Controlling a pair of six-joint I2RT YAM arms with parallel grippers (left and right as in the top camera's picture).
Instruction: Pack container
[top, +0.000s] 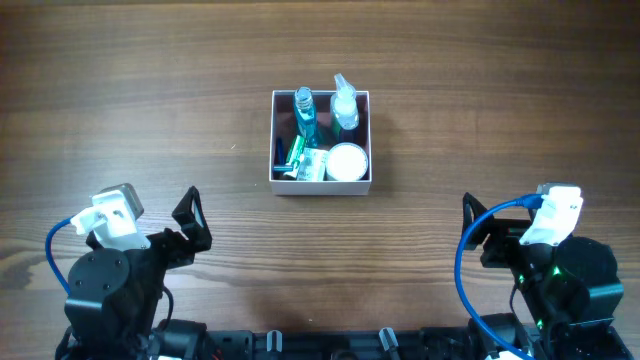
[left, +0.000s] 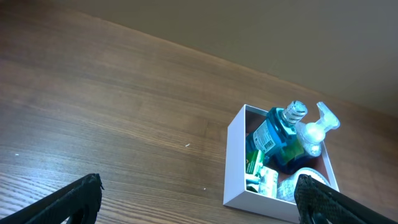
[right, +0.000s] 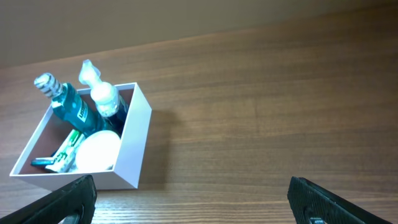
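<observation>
Across the wide wooden table, both arms sit at the near edge. Left gripper and right gripper are spread fully wide and empty, likely parked clear because packing looks finished. Centre-far, well apart from both, stands the container: square, white-walled, pink inside, holding a blue bottle, pump bottle, round white jar and green-and-white packets.

overhead: straight down, far | wrist views: low, oblique, nearer | all share container
</observation>
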